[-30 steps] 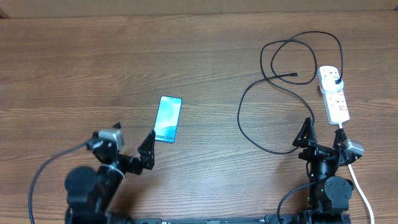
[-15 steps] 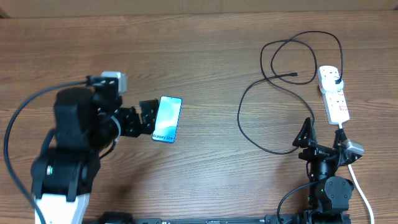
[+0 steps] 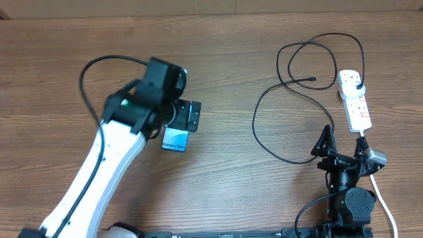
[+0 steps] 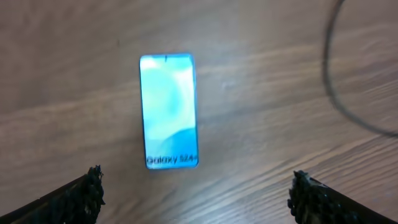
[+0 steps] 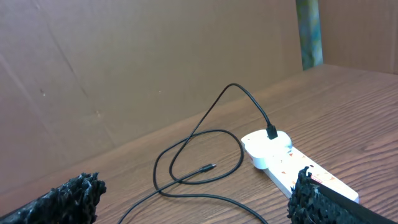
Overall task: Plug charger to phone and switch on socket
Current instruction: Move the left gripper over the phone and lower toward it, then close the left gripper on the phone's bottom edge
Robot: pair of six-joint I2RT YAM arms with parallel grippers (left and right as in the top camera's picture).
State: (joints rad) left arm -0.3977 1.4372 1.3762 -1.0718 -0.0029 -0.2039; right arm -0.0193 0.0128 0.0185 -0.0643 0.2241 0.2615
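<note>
The phone (image 3: 175,140) lies flat on the wooden table with its light-blue screen up, and my left arm hides its far end from overhead. In the left wrist view the whole phone (image 4: 168,112) lies just ahead of my open, empty left gripper (image 4: 196,199), which hovers above it (image 3: 188,116). The black charger cable (image 3: 255,125) loops at the right. Its connector tip (image 3: 314,80) lies free on the table and its plug (image 3: 357,83) sits in the white socket strip (image 3: 357,106). My right gripper (image 3: 344,147) is open and empty, near the table's front edge.
The right wrist view shows the cable tip (image 5: 208,168), the plug (image 5: 272,132) and the socket strip (image 5: 292,163) ahead, with a brown cardboard wall (image 5: 124,62) behind. The strip's thick white cord (image 3: 383,198) runs past my right arm. A cable loop (image 4: 329,62) shows in the left wrist view.
My left arm has swung up from the front left and reached out over the phone, covering its far end from overhead. The right arm, the cable and the socket strip have not moved.
</note>
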